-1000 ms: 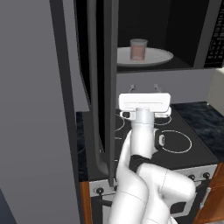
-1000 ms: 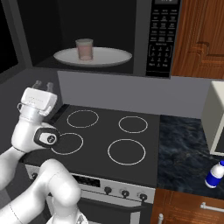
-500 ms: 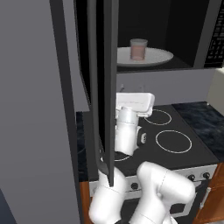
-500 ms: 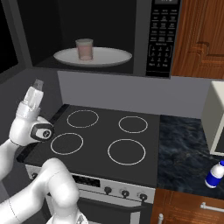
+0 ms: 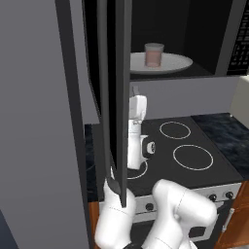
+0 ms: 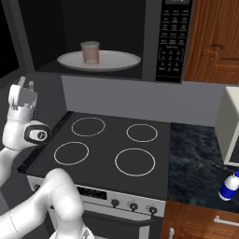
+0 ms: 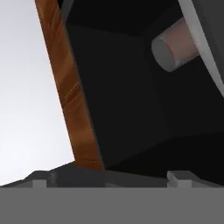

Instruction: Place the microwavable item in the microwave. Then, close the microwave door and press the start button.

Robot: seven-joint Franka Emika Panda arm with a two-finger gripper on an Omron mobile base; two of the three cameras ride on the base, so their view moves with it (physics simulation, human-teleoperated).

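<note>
Reaching behind the microwave door [image 5: 116, 97]
Gripper [image 6: 24, 85] wide open, empty; push door's outer face steadily; glass tumbler [image 6: 89, 52] already sits on turntable

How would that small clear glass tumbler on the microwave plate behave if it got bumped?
The small clear glass tumbler looks rigid and probably breakable. Standing upright, taller than wide, on the smooth white round plate, it might slide or tip. Its pinkish contents could spill.
</note>
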